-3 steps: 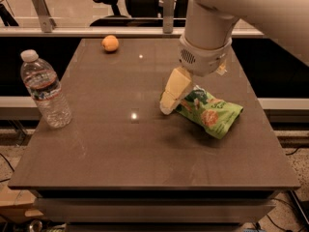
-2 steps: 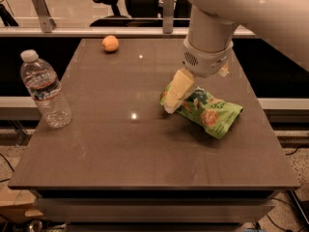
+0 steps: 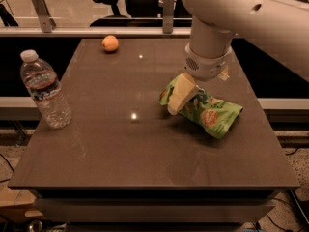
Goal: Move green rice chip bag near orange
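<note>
The green rice chip bag [image 3: 215,114] lies crinkled on the right half of the brown table [image 3: 120,153]. My gripper [image 3: 180,98] hangs from the big white arm and is down on the bag's left end, with green foil showing on both sides of it. The bag's right end rests on the table. The orange [image 3: 110,43] sits alone near the table's far edge, left of centre, well away from the bag and the gripper.
A clear water bottle [image 3: 46,91] with a white cap stands upright near the table's left edge. A metal rail [image 3: 96,31] and office chairs lie beyond the far edge. The table's right edge is close to the bag.
My gripper has shifted right and slightly down, onto the bag's left end. Green foil now shows to the left of it. The orange and the bottle have not moved.
</note>
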Controlling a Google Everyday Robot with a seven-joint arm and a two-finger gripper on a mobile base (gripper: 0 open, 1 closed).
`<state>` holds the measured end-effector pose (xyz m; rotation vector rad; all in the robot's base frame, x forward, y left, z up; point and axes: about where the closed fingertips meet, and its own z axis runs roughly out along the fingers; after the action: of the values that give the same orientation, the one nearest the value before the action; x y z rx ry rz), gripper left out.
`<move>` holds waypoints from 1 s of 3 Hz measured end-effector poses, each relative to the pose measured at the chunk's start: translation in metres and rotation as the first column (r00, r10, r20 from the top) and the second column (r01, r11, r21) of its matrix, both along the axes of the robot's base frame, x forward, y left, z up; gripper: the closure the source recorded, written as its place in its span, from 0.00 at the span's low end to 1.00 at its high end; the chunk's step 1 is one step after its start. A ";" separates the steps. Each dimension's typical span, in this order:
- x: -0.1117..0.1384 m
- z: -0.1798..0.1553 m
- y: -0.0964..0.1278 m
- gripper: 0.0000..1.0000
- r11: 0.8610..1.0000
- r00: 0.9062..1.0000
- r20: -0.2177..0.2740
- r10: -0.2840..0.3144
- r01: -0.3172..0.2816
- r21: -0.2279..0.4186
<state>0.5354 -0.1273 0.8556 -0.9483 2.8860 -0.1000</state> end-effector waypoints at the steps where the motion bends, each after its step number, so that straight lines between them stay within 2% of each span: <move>1: 0.003 -0.022 -0.001 0.00 0.999 0.999 -0.036 0.011 -0.009 0.032; 2: 0.002 -0.038 0.003 0.17 0.998 0.997 -0.068 0.031 -0.027 0.063; 3: -0.001 -0.047 0.008 0.40 0.995 0.995 -0.085 0.053 -0.045 0.088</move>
<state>0.5348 -0.1196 0.8087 -1.0320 2.9162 0.0715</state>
